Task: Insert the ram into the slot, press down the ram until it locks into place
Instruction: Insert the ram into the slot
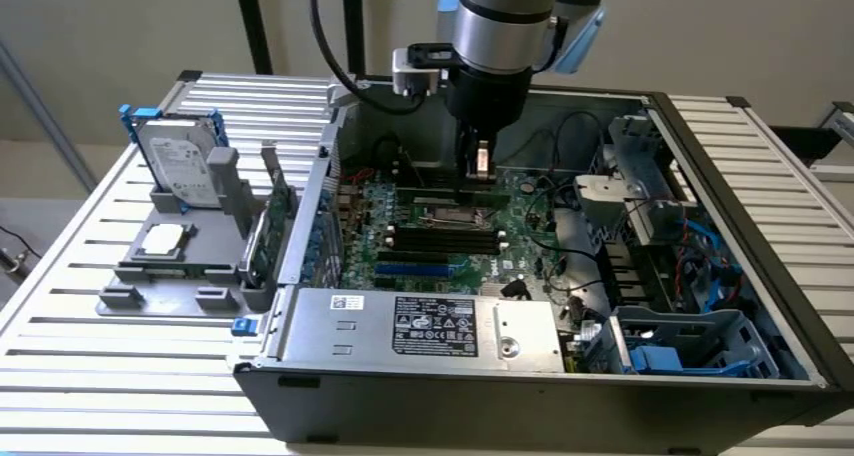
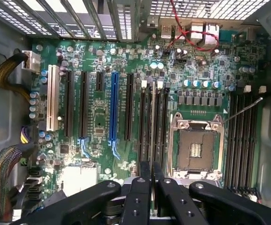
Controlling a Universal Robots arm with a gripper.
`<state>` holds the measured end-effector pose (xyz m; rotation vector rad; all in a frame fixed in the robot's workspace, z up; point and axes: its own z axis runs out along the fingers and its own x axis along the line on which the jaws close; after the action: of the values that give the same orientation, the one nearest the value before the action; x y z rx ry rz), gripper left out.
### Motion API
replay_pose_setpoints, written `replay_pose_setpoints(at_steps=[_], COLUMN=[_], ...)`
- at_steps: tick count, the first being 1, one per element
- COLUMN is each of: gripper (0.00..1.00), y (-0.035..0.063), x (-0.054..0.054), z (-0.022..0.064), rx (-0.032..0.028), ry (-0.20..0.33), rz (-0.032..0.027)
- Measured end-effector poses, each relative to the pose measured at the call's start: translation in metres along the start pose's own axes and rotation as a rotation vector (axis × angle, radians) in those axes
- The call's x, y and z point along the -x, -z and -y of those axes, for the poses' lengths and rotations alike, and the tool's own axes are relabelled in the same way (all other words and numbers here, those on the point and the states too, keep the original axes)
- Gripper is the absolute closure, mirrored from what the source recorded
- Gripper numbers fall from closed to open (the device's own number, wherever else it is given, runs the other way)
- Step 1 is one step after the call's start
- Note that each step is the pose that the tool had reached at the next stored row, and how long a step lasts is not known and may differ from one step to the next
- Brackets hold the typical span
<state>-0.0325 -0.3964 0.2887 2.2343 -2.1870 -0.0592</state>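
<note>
My gripper (image 1: 477, 169) reaches down into the open computer case. It is shut on the ram (image 1: 449, 198), a thin green stick lying level just beyond the square silver processor socket (image 1: 450, 217). In the wrist view the fingers (image 2: 140, 192) stand close together with the ram (image 2: 153, 122) seen edge-on as a pale line. It lines up with one slot in the bank of black slots (image 2: 143, 122) beside the processor socket (image 2: 195, 150). I cannot tell whether the ram is seated or the end clips are shut.
A second bank of black slots (image 2: 241, 140) lies on the socket's other side. The blue slot (image 2: 113, 108) and bundled cables (image 2: 4, 178) are nearby. Outside the case stand a hard drive (image 1: 180, 171) and an upright green card (image 1: 278, 226). The power supply (image 1: 427, 326) is in front.
</note>
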Motion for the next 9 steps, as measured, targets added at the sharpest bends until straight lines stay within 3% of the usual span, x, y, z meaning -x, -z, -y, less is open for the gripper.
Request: replay_pose_setpoints(at_steps=[9], gripper=[0.87], y=[-0.0163], x=[-0.001], z=[0.0001], rx=[-0.0018], ry=[-0.004], rz=[0.0000])
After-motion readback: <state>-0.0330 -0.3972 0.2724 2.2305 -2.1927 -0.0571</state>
